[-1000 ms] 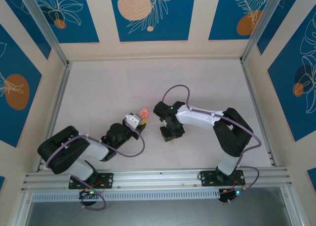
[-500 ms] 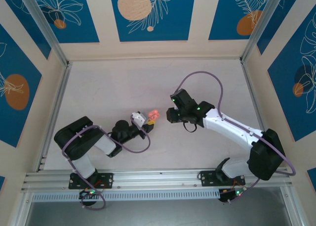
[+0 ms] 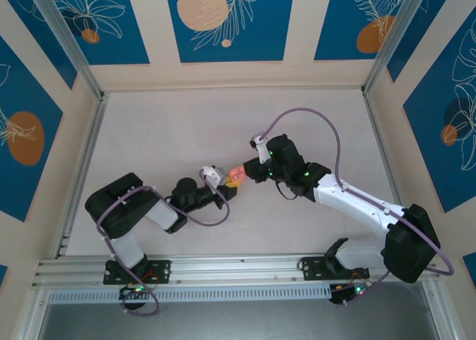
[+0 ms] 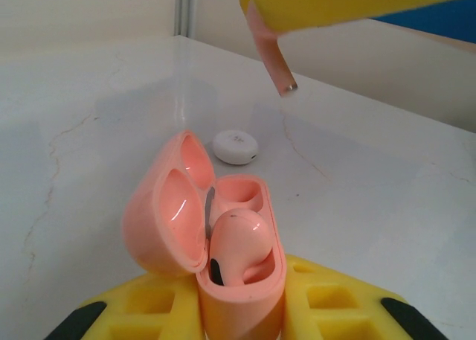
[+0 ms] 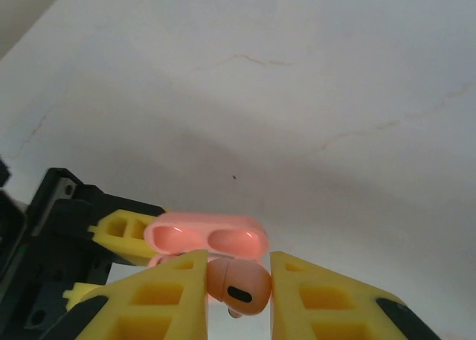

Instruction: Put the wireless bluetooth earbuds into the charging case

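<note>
Left end effector (image 4: 242, 310) clamps open charging case (image 4: 167, 221); right end effector (image 5: 238, 274) pinches earbud (image 5: 239, 286) above rim.

Right tool (image 3: 245, 172) swung in, earbud (image 5: 239, 283) above charging case (image 4: 244, 304)

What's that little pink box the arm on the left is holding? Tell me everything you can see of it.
The charging case is a small salmon-pink box of glossy plastic with rounded corners. Its hinged lid is swung open to one side. Inside are two wells: one earbud sits in the nearer, the farther well is empty. The left gripper clamps its lower body between yellow fingers. A second earbud hangs above, not touching it.
</note>
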